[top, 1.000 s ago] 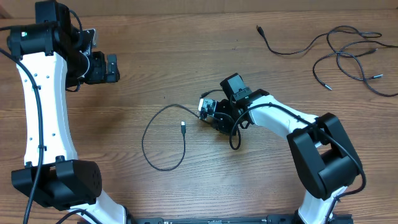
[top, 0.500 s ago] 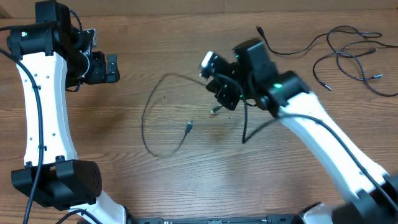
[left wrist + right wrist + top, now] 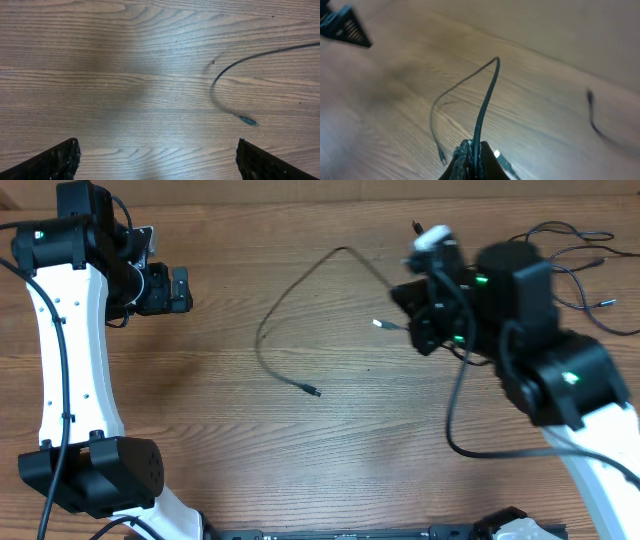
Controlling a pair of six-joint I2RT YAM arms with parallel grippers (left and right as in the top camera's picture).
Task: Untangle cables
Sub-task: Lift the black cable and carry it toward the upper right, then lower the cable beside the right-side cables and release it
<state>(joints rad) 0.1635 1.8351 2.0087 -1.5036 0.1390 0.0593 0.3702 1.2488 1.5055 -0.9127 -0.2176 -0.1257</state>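
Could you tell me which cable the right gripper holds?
The lone cable arcing over mid-table; the other cables lie bunched far right, untouched.

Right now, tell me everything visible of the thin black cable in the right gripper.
The thin black cable is one slim, flexible cord, pinched partway along in the shut right gripper. A long tail with a pale plug hangs below it. The rest arches away, then curves back to a small dark plug over the wooden table. No knots show.
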